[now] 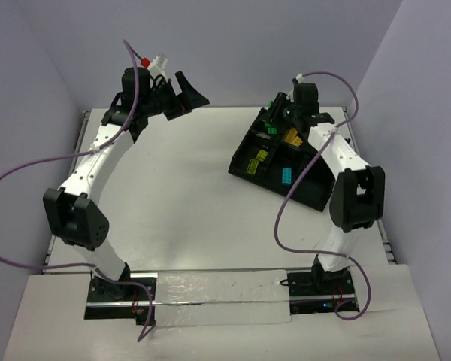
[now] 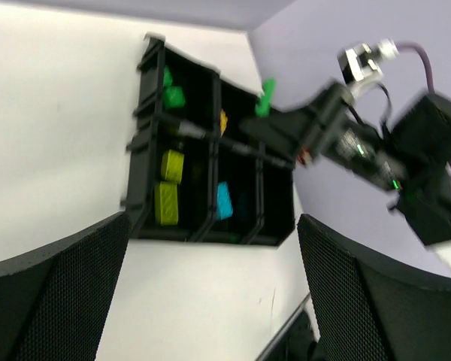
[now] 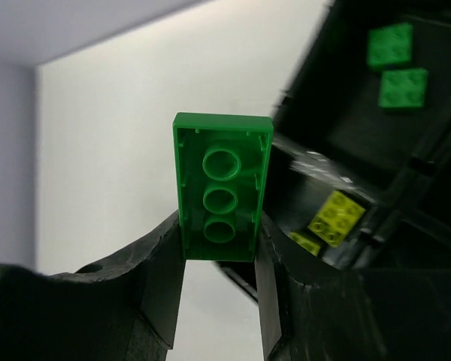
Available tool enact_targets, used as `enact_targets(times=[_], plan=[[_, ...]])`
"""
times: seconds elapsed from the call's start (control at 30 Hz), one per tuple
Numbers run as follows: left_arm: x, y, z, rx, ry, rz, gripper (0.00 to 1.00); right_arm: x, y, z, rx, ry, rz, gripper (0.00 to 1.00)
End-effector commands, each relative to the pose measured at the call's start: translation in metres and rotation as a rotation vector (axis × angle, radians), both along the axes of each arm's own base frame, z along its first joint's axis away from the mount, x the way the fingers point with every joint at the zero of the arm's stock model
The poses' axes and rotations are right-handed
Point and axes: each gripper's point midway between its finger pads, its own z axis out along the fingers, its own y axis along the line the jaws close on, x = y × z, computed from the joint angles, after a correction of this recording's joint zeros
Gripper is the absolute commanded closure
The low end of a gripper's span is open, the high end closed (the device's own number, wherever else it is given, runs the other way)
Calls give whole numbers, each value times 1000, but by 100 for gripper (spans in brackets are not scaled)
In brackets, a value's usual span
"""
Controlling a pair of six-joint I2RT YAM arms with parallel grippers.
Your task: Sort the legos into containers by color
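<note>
Over tray (image 2: 139, 177) edge, seemingly: green brick (image 3: 222, 197) in right gripper (image 3: 220, 242)

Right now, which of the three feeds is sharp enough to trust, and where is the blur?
Top external: sharp, evenly lit, no glare on the tray. Left wrist: the tray is fairly clear, but the right arm is smeared by blur. Right wrist: the green brick in the right claw is crisp; the tray behind it is soft.

The right pincer (image 2: 261, 120) grips a green brick (image 2: 267, 94) near the tray (image 2: 139, 150).
</note>
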Motion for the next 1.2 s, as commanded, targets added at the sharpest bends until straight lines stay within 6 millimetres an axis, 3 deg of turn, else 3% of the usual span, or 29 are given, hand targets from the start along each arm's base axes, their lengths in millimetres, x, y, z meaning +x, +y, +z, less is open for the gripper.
enact_targets(times=[0.0, 0.13, 0.33, 0.53, 0.6, 0.8, 0.93, 1.07, 1.17], plan=[[-32, 16, -36, 83, 112, -14, 1, 25, -24, -15, -136, 33, -83, 100], [-47, 18, -47, 69, 137, -30, 1, 50, -29, -42, -186, 82, -113, 97], [-55, 12, -47, 78, 141, -102, 1, 78, -31, -53, -208, 98, -139, 77], [-59, 11, -49, 74, 144, -119, 1, 86, -32, -64, -214, 121, -153, 59], [-61, 11, -51, 68, 150, -121, 1, 84, -32, -64, -213, 124, -150, 44], [-65, 10, -55, 68, 163, -137, 1, 80, -34, -41, -229, 80, -149, 22], [-66, 14, -59, 104, 163, -133, 1, 75, -38, -17, -246, 38, -149, 21], [-57, 31, -54, 188, 128, -46, 1, 52, -36, 22, -223, -25, -123, 17], [-49, 38, -34, 196, 76, 20, 1, 31, -39, 26, -227, -28, -125, 9]])
